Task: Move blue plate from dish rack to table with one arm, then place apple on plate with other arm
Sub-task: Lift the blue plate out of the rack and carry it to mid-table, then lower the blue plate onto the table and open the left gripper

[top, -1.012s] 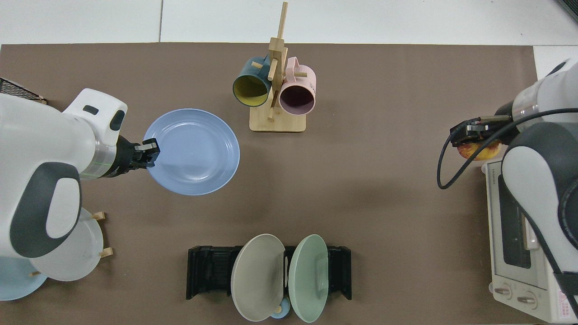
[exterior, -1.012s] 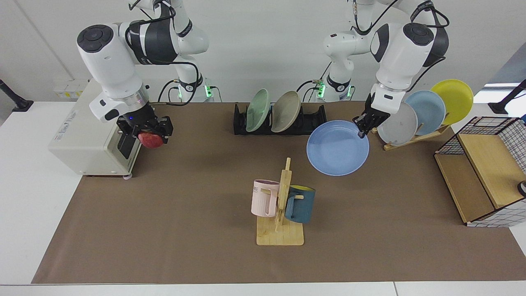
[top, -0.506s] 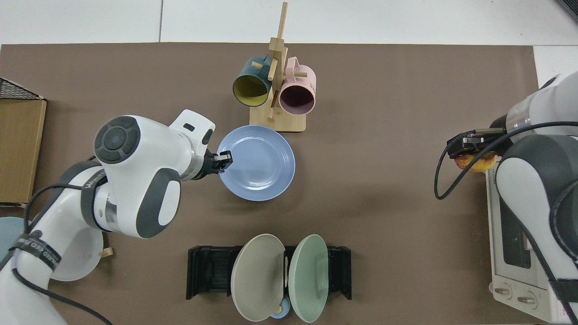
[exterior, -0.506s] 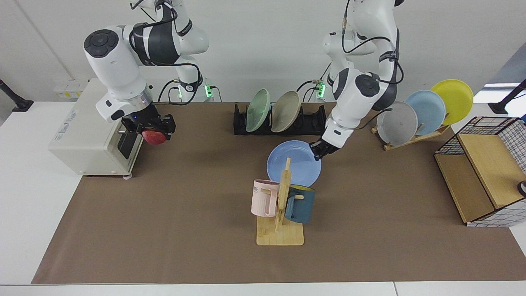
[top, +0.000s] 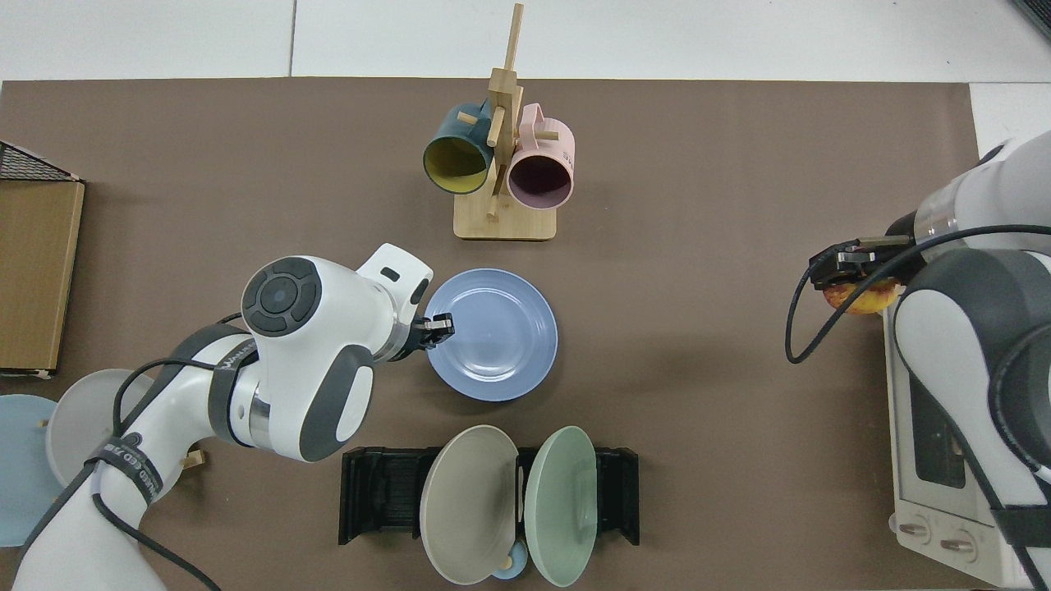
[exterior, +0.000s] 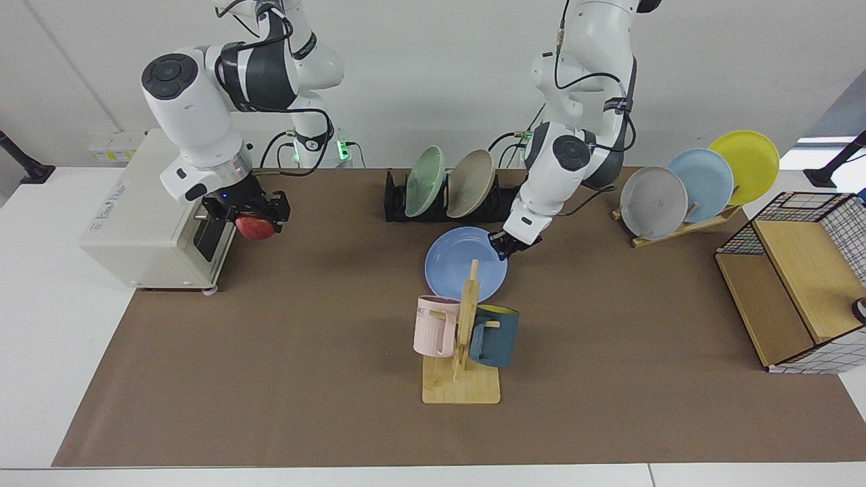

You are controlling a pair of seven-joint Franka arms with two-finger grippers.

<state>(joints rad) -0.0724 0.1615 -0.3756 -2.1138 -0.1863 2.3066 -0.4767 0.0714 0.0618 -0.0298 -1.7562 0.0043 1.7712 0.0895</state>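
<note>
We are lowering the blue plate [exterior: 465, 264], left gripper [exterior: 504, 246] clamped on its three-o'clock rim, while our right gripper [exterior: 252, 218], gripping the apple [exterior: 256, 228], needs it released first.

A plain white wall [exterior: 433, 81] stands behind; a wire-sided wooden shelf [exterior: 798, 284] sits at the side.

Blue plate [exterior: 463, 267] face-up, rim pinched in left jaws, between dish rack [exterior: 504, 203] and bench mat centre. Red apple [exterior: 256, 228] clamped in right jaws.
</note>
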